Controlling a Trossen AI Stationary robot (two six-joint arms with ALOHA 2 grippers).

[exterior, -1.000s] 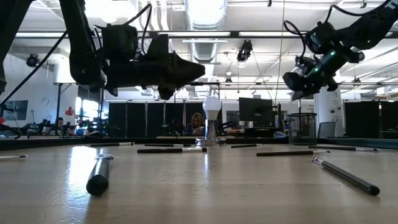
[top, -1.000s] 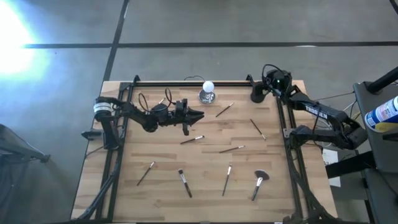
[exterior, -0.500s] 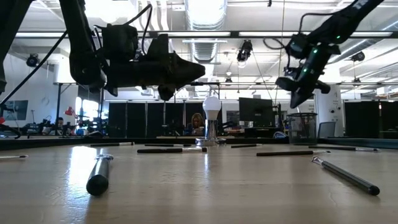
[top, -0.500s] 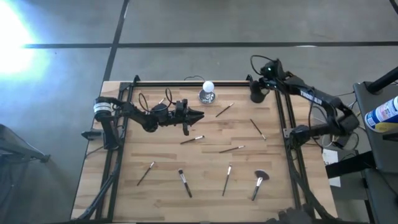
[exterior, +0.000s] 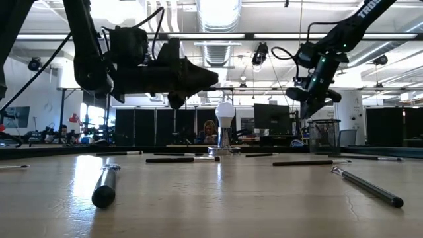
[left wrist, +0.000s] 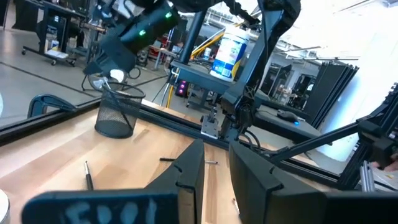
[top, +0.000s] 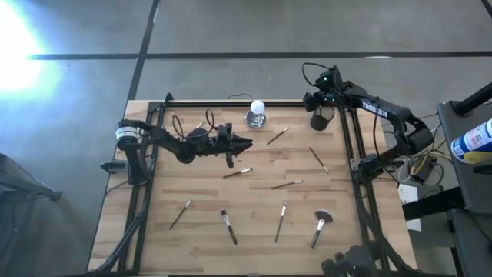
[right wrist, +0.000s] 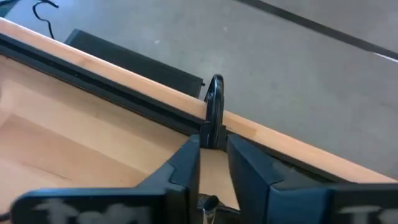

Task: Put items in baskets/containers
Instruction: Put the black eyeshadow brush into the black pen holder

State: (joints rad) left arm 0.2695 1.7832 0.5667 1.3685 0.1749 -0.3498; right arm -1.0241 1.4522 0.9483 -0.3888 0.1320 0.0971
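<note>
Counting loose brushes in the high view: nine on the table (top: 192, 254).
- Near row, lower frame: four, namely a black-handled one (top: 181, 214), two more (top: 228, 227) (top: 281, 223), and the fan-headed brush (top: 320, 228).
- Mid-table: two (top: 237, 172) (top: 286, 185), both lying nearly left to right.
- Farther up: three (top: 318, 159) (top: 277, 136) (top: 201, 123), all on diagonals.

Left gripper (top: 244, 143) hangs mid-table, pointing right. Fingers show a narrow gap with nothing between them. Nearest brush lies just below its tip in the frame, long axis roughly in line with the arm.

One silver object with white ball (top: 257, 115), upper centre. Not a container.

One black cup (top: 320, 121), upright at the upper right by the far rail. Right gripper (top: 317, 105) is poised above and to the left of its mouth, pointing down at a slant. Fingers stand narrowly apart. A small dark bit shows low between them; cannot tell what. Right arm clearly nearer the cup.
</note>
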